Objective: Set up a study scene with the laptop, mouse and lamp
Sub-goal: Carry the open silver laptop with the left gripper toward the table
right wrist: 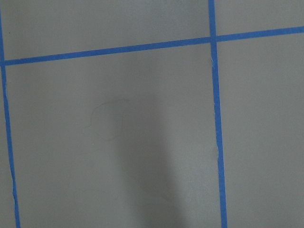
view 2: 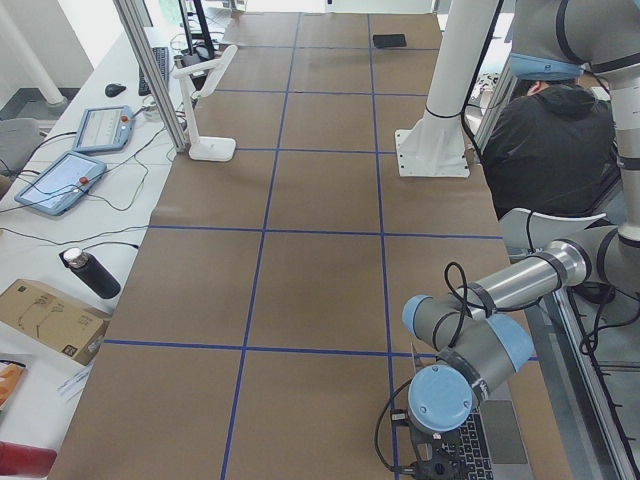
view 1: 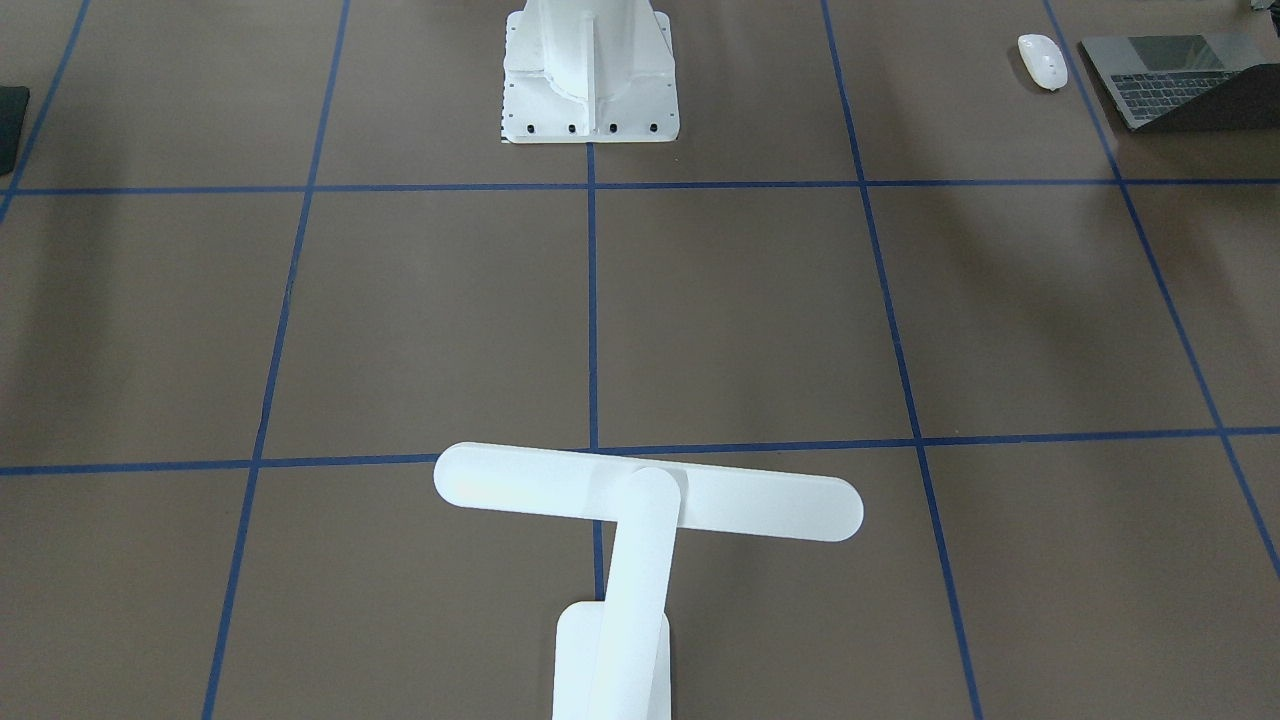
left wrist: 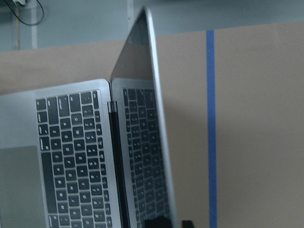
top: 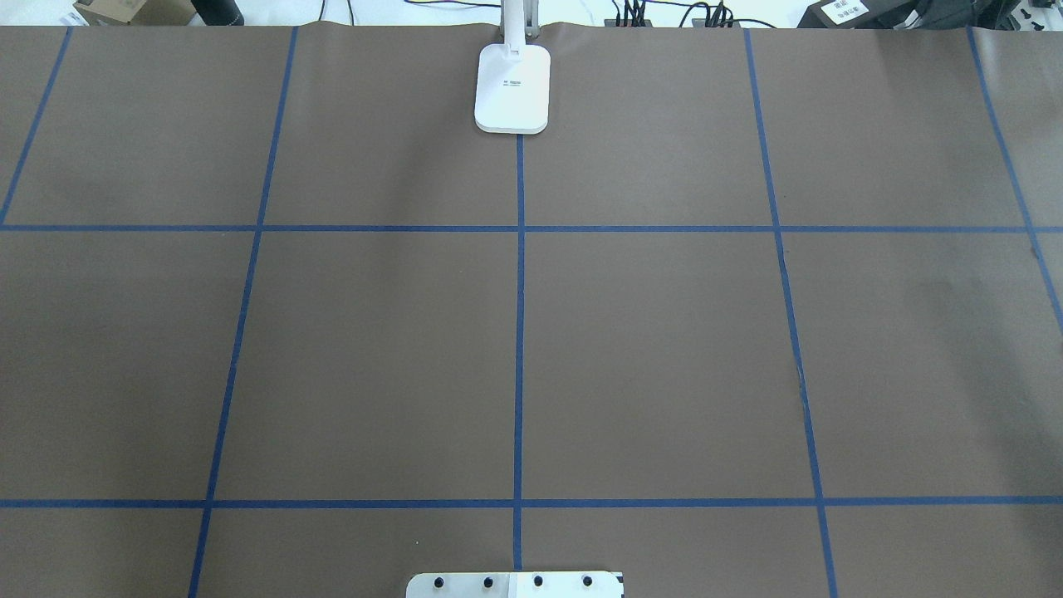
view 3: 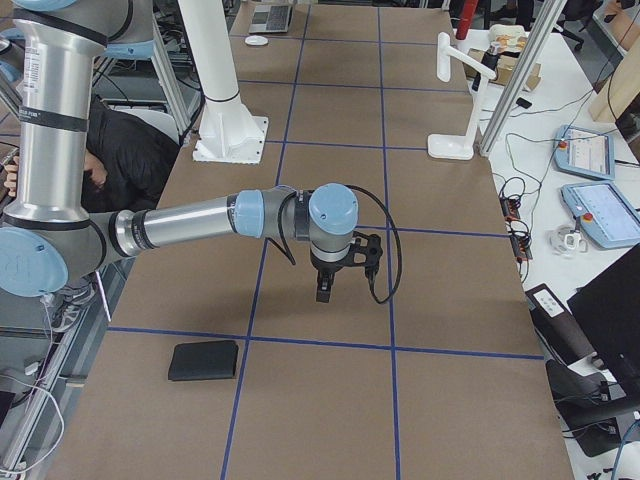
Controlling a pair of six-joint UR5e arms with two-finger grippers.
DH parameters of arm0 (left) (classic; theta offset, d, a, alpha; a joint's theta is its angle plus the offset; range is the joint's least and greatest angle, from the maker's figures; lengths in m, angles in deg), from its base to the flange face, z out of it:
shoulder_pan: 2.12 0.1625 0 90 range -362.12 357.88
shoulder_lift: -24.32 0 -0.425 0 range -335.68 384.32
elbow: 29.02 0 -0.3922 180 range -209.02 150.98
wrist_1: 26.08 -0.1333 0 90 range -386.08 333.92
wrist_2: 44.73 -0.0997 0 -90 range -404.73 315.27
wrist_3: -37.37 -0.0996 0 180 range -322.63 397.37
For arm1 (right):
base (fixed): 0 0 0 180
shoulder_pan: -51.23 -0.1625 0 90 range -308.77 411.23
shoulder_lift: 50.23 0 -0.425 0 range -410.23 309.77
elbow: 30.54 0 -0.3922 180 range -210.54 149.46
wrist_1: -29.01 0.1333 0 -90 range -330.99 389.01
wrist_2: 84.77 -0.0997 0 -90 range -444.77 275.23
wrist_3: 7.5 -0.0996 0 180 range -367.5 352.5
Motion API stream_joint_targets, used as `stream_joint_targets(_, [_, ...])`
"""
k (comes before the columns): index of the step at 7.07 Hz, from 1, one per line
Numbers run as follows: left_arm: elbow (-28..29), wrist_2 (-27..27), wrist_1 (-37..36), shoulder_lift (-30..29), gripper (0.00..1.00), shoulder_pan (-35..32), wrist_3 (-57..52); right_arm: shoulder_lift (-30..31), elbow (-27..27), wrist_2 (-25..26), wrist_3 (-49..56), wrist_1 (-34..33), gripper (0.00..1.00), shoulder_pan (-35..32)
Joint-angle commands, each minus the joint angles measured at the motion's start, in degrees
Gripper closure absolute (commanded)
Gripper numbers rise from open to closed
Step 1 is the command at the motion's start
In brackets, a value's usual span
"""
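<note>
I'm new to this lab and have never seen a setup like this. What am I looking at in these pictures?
This is a robot with two arms at a brown table marked with blue tape. Four fixed cameras watch: one facing it, one above and behind it, one at each table end. Two more ride on the wrists. The left hand is down at the open laptop, which lies beside the mouse. The right hand hovers over bare table, near a black mat. The lamp stands at the edge opposite the robot. Nothing is clearly held; the right hand is wide open and the left is nearly closed.
</note>
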State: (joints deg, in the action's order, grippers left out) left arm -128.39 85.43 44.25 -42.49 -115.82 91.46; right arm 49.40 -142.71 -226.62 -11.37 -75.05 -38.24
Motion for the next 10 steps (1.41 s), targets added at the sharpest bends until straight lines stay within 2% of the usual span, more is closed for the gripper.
stream_joint_targets(1, [-6.77, -0.52, -6.78, -0.86, 1.00, -2.65, -1.71, -0.31, 0.37, -0.09, 0.00, 0.00, 0.00, 0.09])
stream_joint_targets(2, [-8.89, -3.57, -7.05, -2.51, 1.00, -3.71, -1.71, -0.23, -0.15, -0.09, -0.17, -0.09, 0.00, 0.00])
stream_joint_targets(5, [-13.38, -4.22, -10.20, -8.66, 1.00, -4.42, -1.53, -0.40, -0.50, -0.09, -0.09, 0.00, 0.00, 0.00])
stream_joint_targets(7, [-15.75, -4.04, -23.32, -20.30, 1.00, -3.81, 0.91, -0.92, -0.42, 0.43, -0.17, -0.18, 0.00, 0.00])
stream_joint_targets(9, [-17.59, -3.69, -28.47, -30.09, 1.00, 3.54, 12.38, -0.93, -0.24, 1.40, -0.62, -0.53, 0.00, 0.09])
stream_joint_targets(10, [-19.78, -3.60, -29.63, -32.83, 1.00, 6.54, 17.66, -0.84, -0.15, 1.93, -0.62, -0.61, 0.00, 0.09])
